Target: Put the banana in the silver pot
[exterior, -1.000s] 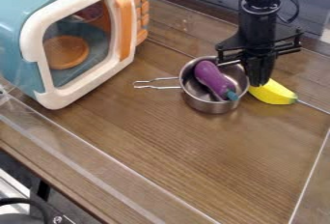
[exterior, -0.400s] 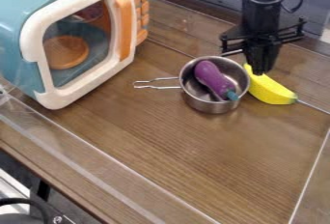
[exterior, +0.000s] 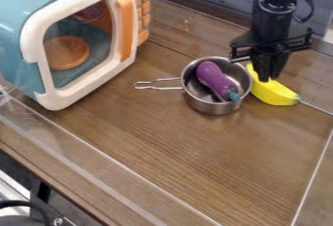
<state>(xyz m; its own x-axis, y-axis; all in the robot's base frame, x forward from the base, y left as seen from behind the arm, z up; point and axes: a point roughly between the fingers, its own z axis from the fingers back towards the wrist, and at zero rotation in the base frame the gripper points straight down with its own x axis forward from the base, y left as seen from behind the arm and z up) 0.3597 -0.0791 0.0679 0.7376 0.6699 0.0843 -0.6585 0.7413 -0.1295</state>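
Observation:
The yellow banana (exterior: 277, 93) lies flat on the wooden table just right of the silver pot (exterior: 196, 95). The pot stands mid-table with its thin wire handle (exterior: 158, 85) pointing left and a purple eggplant toy (exterior: 219, 80) inside it. My gripper (exterior: 271, 75) hangs point-down directly over the banana's back end, its dark fingertips just above or touching it. The fingers read as one dark wedge, so I cannot see a gap between them. Nothing is lifted.
A teal-and-white toy microwave (exterior: 72, 37) with its orange-trimmed door stands at the left. A clear plastic rim (exterior: 78, 142) borders the table's front and right side. Bare wood lies in front of the pot.
The gripper rose from beside the pot, then shifted right to stand over the banana. The banana and pot have not moved.

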